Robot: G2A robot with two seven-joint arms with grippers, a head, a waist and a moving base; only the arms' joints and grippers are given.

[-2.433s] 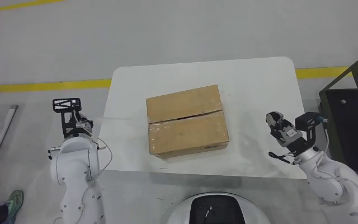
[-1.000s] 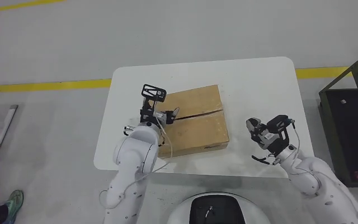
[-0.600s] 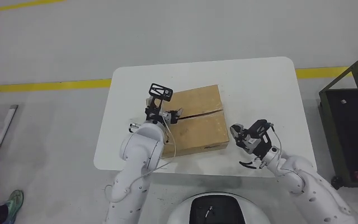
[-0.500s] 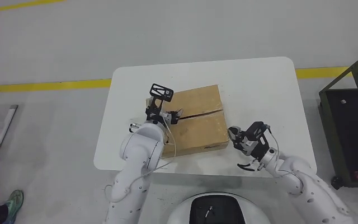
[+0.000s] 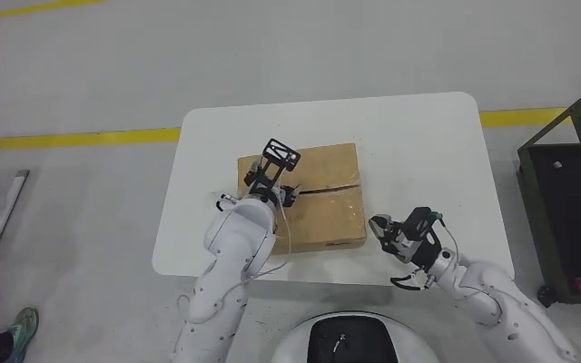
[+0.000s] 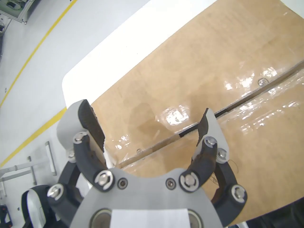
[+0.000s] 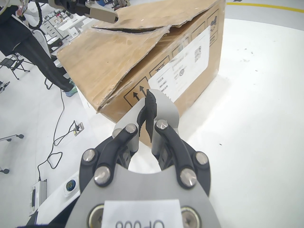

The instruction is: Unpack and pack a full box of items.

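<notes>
The box (image 5: 331, 213) sits closed on the worktop (image 5: 408, 145); no item is unpacked. The left claw (image 6: 144, 115) hangs released over the centre seam (image 6: 237, 102). The right claw (image 7: 149, 100), clenched and empty, is beside the box's end. Opening, unpacking and repacking remain.

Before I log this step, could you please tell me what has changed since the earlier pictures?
The left gripper swung in from beside the table to above the top seam of the box, jaws open. The right gripper came in close to its side, jaws shut. The box seems turned slightly and is still unopened.
</notes>
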